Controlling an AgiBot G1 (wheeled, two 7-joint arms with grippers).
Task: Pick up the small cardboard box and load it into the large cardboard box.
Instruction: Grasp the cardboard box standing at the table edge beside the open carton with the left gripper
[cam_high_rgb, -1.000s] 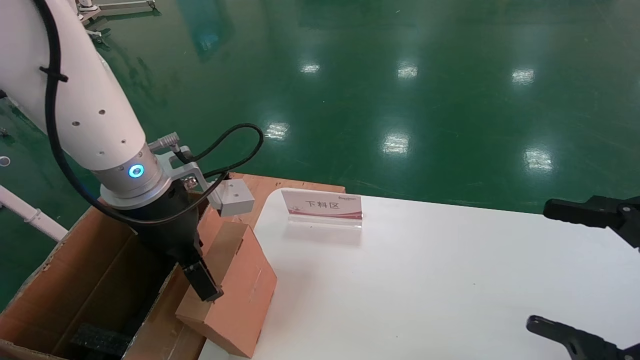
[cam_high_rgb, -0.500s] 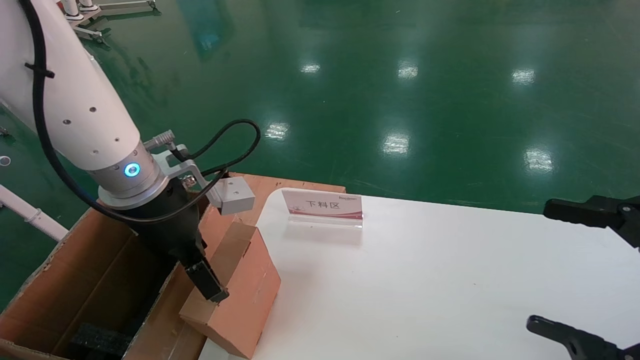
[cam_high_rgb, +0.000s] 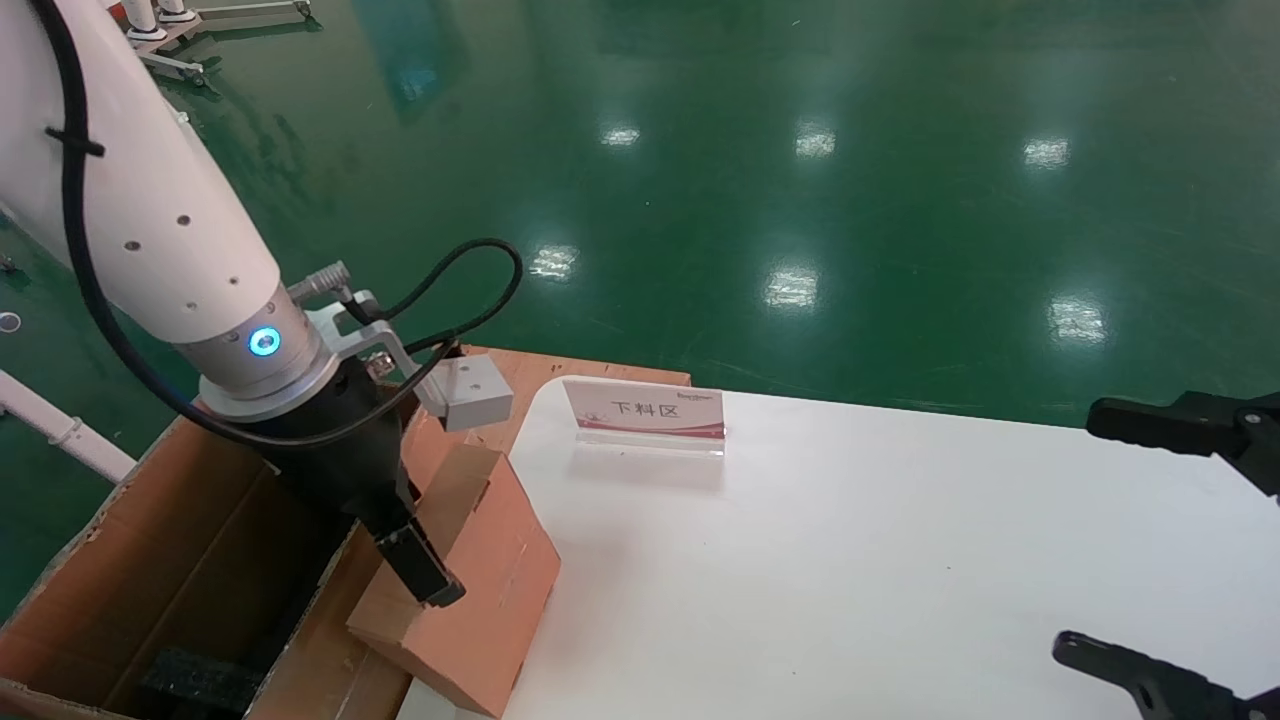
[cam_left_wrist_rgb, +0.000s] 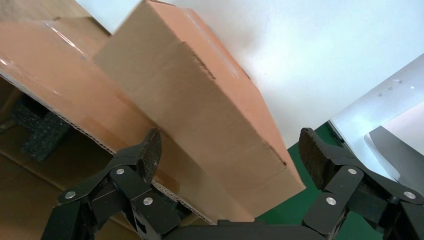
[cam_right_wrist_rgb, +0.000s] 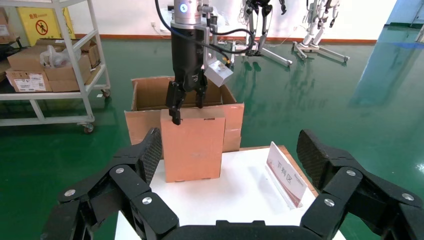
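My left claw (cam_high_rgb: 425, 575) hangs spread wide over the small box (cam_high_rgb: 470, 575), which stands at the table (cam_high_rgb: 850, 560) edge, leaning on the big box (cam_high_rgb: 190, 560). I judge it light, stiff and smooth-sided, best pinched across its narrow faces. Its underside is hidden. My right claw (cam_right_wrist_rgb: 227, 150) is parked, open.

The left gripper (cam_high_rgb: 425, 575) hangs open at the small cardboard box (cam_high_rgb: 470, 580), which tilts at the white table's (cam_high_rgb: 850, 560) left edge against the large cardboard box (cam_high_rgb: 150, 560). A sign (cam_high_rgb: 645, 412) stands behind. The right gripper (cam_high_rgb: 1185, 545) hovers far right, fingers spread.
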